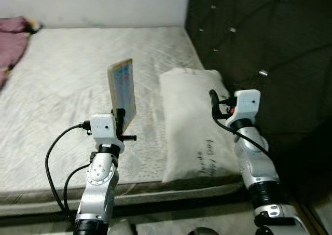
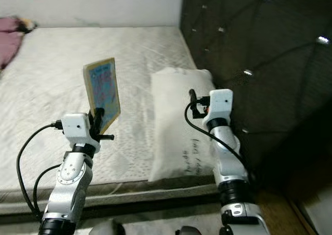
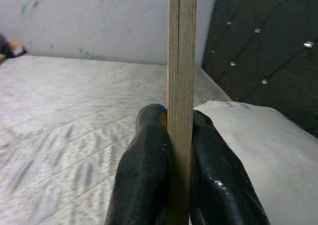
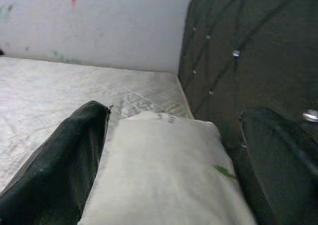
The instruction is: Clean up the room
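A thin, flat picture book (image 1: 122, 87) with a colourful blue cover stands upright above the mattress (image 1: 57, 100). My left gripper (image 3: 180, 123) is shut on its lower edge. In the left wrist view the book (image 3: 181, 61) shows edge-on between the two black fingers (image 3: 146, 150). A white pillow (image 1: 189, 121) with some writing on its near end lies to the right, against the headboard. My right gripper (image 4: 174, 118) hovers open over the pillow (image 4: 164, 175), its fingers spread wide with nothing between them.
A dark tufted headboard (image 1: 259, 38) rises along the right side of the bed. A maroon cloth (image 1: 11, 40) lies at the far left corner of the mattress. A pale wall (image 1: 93, 4) runs behind the bed. The near mattress edge (image 1: 155, 191) is just below my arms.
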